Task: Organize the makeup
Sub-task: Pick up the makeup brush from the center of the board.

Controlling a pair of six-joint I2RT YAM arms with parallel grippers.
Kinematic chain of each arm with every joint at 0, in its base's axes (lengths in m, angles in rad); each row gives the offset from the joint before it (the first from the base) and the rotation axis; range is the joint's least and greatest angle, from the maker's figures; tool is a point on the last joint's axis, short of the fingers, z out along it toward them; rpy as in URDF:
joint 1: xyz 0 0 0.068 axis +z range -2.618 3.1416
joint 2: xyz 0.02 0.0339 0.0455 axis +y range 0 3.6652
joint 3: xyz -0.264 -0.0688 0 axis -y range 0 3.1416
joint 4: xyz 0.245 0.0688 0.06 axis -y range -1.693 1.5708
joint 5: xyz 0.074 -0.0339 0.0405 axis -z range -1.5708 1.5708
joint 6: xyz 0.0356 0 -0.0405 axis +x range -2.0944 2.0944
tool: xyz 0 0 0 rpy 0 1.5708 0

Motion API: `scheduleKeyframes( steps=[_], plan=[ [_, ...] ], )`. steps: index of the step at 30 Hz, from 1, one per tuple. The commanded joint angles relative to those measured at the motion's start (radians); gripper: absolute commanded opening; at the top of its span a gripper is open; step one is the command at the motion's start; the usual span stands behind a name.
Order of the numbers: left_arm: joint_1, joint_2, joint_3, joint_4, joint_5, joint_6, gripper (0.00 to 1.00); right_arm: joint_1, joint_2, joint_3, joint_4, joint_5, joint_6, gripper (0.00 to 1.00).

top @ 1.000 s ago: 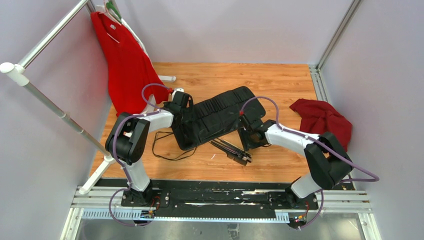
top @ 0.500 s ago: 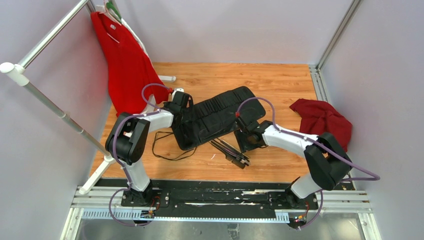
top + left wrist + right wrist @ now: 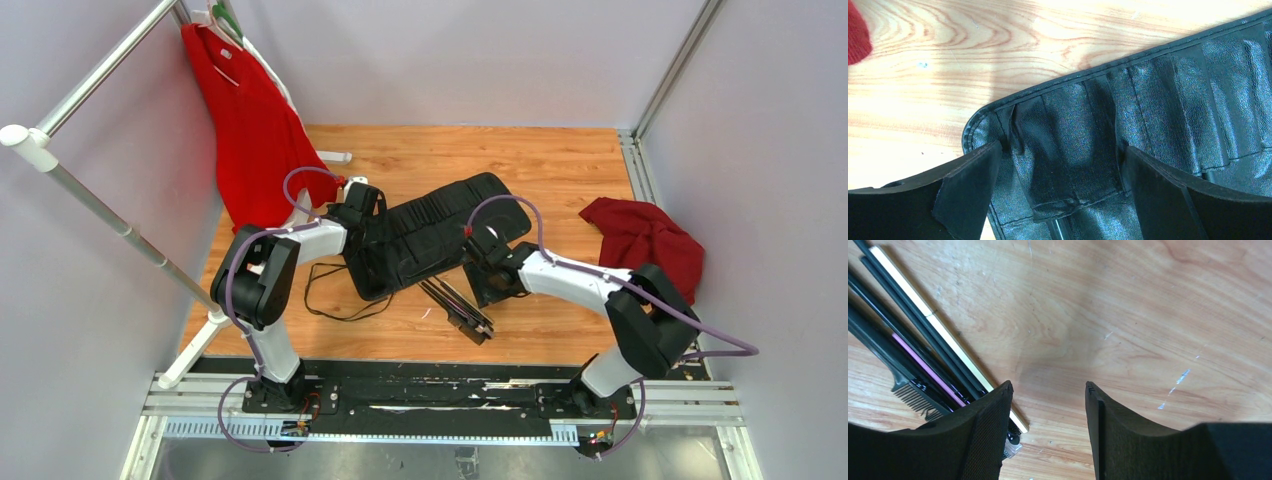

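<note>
The makeup (image 3: 923,355) lies bundled on the wooden table (image 3: 1158,310) just beside the spread right gripper (image 3: 1048,388), its ends cut off at the view's edge or behind a finger, while the left gripper (image 3: 1062,150) stands spread over the case (image 3: 1173,100) end.

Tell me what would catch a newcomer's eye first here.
The long black case lies unrolled across the table, the left gripper open over its corner. Brushes lie bundled beside the open right gripper. A red shirt hangs at back left; a red cloth lies crumpled at right.
</note>
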Motion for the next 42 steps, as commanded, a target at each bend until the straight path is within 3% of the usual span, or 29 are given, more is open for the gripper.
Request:
scheduleKeyframes(
  steps=[1,10,22,42],
  plan=[
    [0.008,0.032,0.001,-0.016,0.016,0.0,0.98,0.016,-0.042,0.077,-0.042,0.069,-0.037,0.55],
    [0.008,0.044,0.02,-0.03,0.02,0.0,0.98,0.024,-0.038,0.153,-0.049,0.054,-0.098,0.55],
    [0.009,0.056,0.038,-0.037,0.026,0.002,0.98,0.033,0.138,0.239,0.008,0.078,-0.12,0.55],
    [0.024,0.035,0.01,-0.033,0.034,-0.003,0.98,-0.057,0.321,0.349,0.082,0.028,-0.145,0.55]
  ],
)
